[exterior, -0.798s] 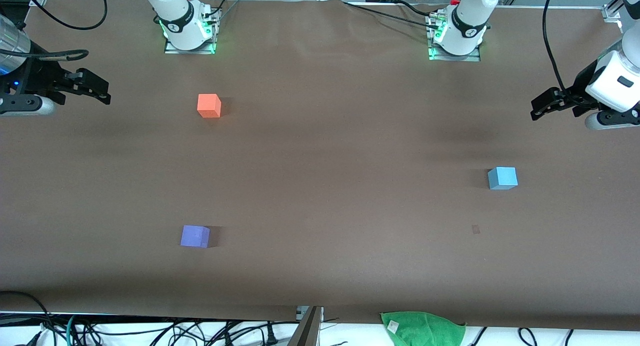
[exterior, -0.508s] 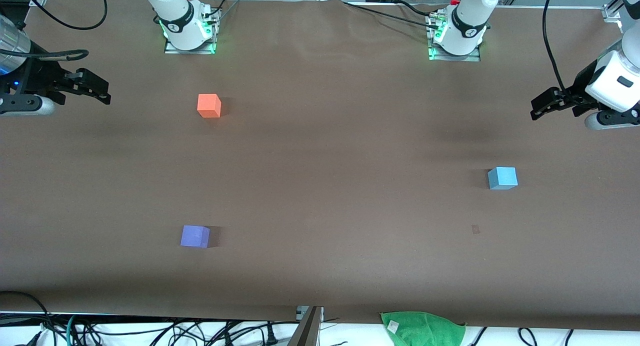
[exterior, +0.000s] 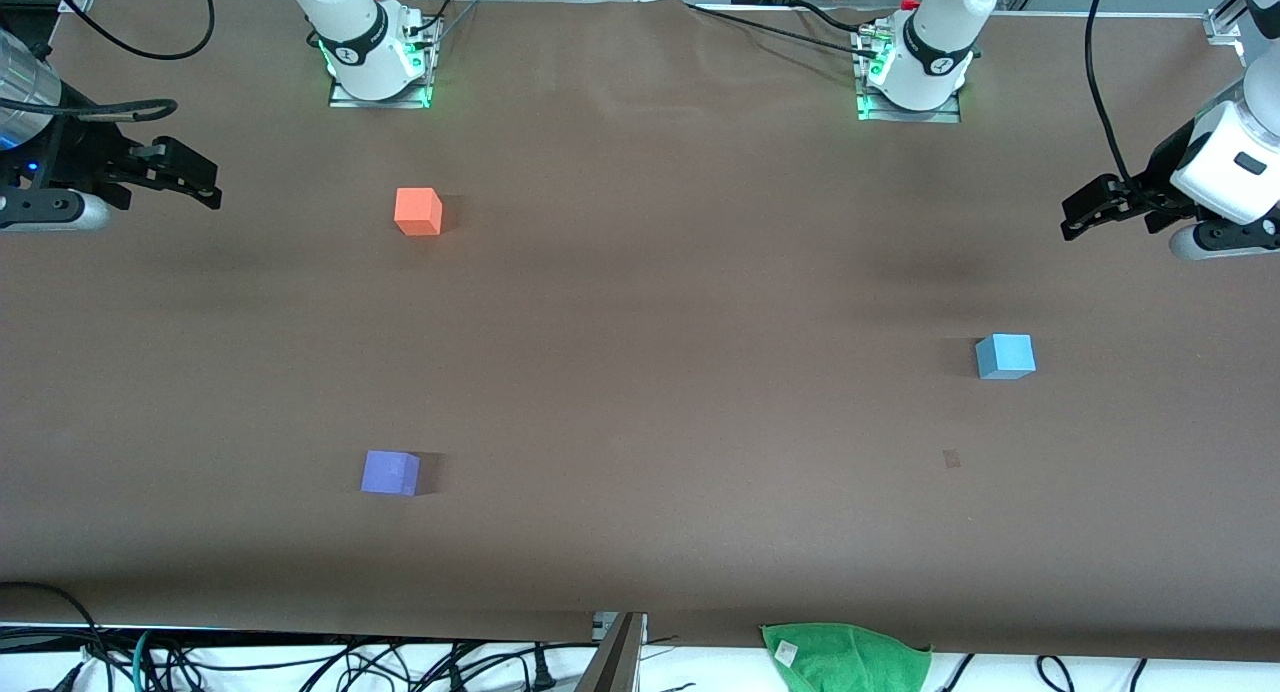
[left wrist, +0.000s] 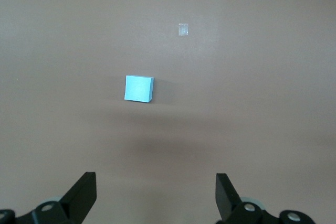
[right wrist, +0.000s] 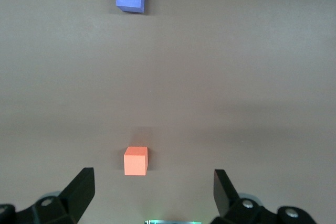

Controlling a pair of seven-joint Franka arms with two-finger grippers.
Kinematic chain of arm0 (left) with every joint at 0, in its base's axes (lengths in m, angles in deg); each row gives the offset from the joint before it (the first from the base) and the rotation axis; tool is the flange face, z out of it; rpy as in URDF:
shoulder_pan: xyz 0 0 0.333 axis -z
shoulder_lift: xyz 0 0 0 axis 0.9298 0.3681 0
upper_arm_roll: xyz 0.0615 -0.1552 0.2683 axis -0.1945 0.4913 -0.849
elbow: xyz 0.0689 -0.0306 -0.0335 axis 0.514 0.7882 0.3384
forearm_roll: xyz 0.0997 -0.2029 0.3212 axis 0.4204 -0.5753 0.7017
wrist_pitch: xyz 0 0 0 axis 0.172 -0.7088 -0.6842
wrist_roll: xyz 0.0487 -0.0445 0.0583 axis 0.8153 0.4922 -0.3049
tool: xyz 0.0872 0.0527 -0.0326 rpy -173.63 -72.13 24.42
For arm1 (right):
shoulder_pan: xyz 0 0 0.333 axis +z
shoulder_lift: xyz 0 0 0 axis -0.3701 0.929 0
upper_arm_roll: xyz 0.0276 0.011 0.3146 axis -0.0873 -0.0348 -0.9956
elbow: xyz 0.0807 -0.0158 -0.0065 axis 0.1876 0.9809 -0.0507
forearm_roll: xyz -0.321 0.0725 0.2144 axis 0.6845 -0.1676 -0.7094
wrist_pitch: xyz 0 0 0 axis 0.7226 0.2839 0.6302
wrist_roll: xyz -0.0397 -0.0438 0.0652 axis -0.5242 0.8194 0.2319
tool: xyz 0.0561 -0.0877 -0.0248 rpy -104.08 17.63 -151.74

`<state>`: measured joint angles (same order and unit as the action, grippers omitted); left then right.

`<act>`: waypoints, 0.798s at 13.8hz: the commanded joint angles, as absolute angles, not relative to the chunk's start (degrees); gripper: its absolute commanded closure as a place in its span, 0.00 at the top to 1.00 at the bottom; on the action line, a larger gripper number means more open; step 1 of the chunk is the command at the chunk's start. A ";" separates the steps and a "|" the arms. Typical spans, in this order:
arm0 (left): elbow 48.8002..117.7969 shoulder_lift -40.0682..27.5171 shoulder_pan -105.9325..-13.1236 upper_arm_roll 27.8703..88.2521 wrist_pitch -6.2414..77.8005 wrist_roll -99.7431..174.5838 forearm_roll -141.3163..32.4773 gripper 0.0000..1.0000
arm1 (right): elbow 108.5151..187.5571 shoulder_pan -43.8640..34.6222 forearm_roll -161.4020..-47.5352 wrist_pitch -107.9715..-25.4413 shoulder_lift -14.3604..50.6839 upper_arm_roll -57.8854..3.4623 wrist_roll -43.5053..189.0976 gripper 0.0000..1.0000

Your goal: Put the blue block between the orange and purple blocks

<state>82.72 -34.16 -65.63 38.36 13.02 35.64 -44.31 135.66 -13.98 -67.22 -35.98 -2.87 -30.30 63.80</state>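
A wide brown table (exterior: pixel 640 302) fills the scene. Up at the left arm's end, the left gripper (exterior: pixel 1085 210) hangs over the table, fingers spread wide with nothing between them. At the right arm's end, the right gripper (exterior: pixel 195 177) waits above the table, wide open and empty too. A green cloth (exterior: pixel 848 656) sits at the table's near edge. Now the cubes: the blue block (exterior: pixel 1005 356) rests alone toward the left arm's end, well apart from the others. The orange block (exterior: pixel 418 211) lies near the right arm's base, the purple block (exterior: pixel 390 472) nearer the camera, the brown surface between them bare.
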 commanded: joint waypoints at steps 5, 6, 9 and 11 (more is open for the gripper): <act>80.88 -33.30 -65.85 38.59 11.17 35.79 -45.69 1.00 | 135.41 -13.98 -66.92 -35.46 -3.02 -30.38 63.98 1.00; 80.88 -33.30 -65.77 38.68 10.99 35.79 -45.69 1.00 | 135.41 -13.98 -66.92 -35.46 -3.02 -30.38 63.98 1.00; 80.88 -33.30 -65.77 38.68 10.99 35.61 -45.69 1.00 | 135.41 -13.98 -66.92 -35.37 -3.02 -30.38 63.98 1.00; 80.97 -33.30 -65.77 38.68 10.99 35.70 -45.60 1.00 | 135.41 -13.98 -66.92 -35.37 -3.02 -30.38 63.98 1.00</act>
<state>82.71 -34.16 -65.61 38.53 12.32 35.64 -44.31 135.66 -13.98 -67.22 -35.98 -2.87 -30.30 63.80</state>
